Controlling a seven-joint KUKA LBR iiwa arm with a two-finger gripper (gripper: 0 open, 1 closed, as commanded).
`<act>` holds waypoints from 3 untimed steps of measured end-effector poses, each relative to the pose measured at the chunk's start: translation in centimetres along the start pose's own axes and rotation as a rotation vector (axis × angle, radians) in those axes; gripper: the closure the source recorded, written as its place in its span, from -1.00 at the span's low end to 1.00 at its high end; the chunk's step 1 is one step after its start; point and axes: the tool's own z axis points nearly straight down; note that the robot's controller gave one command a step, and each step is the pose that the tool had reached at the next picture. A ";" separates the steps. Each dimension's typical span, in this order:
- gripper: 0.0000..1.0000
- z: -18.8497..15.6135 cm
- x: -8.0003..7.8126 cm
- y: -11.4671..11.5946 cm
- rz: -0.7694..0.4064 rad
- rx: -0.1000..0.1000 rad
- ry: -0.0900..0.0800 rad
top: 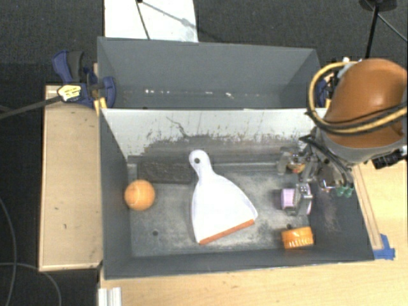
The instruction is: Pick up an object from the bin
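Evidently the end effector (305, 199) is being held low in the bin (210, 126), to the right of the white dustpan (220, 206). For a sound grasp, the small purple block (287, 198) is best being centred under it before any closing, with the orange piece (298, 237), right of the dustpan's front edge, being left undisturbed. Whether the end effector is apart or together cannot be told. The block is lying just beside it, on the side facing the dustpan.
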 end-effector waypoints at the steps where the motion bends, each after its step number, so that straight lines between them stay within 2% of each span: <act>1: -1.00 -0.4 -0.1 0.0 -0.001 0.001 -0.008; 2: -1.00 7.1 -2.3 -4.0 -0.029 0.002 -0.014; 3: -1.00 7.4 -1.5 -8.2 0.036 0.001 -0.008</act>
